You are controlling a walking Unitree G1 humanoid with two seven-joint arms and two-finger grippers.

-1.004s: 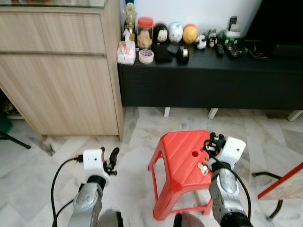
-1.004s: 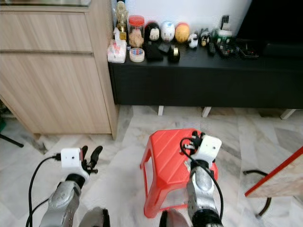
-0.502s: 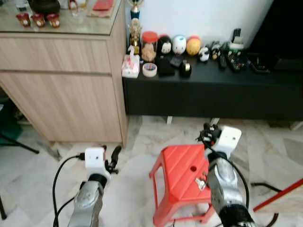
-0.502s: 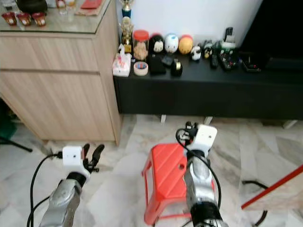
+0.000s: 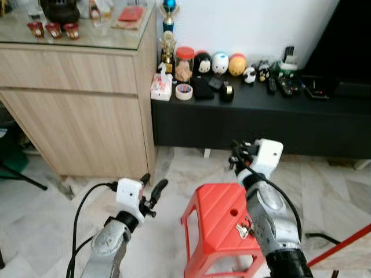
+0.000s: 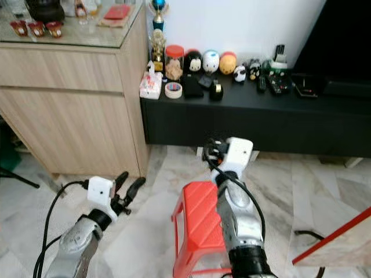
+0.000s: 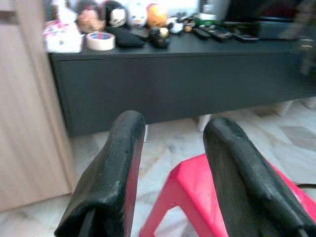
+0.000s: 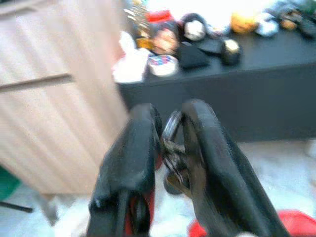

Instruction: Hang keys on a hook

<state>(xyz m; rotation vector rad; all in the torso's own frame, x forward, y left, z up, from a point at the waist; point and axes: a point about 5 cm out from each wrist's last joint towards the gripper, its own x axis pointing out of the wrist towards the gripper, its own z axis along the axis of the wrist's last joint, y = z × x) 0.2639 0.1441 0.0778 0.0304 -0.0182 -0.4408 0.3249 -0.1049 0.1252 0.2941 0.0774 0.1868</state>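
Black console: tape roll, jar, figurines, remotes.
Red stool: keys.

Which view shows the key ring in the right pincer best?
Right wrist view: the key ring sits close up, clamped in the right pincer. Both eye views see that pincer from behind, the ring too small to tell.
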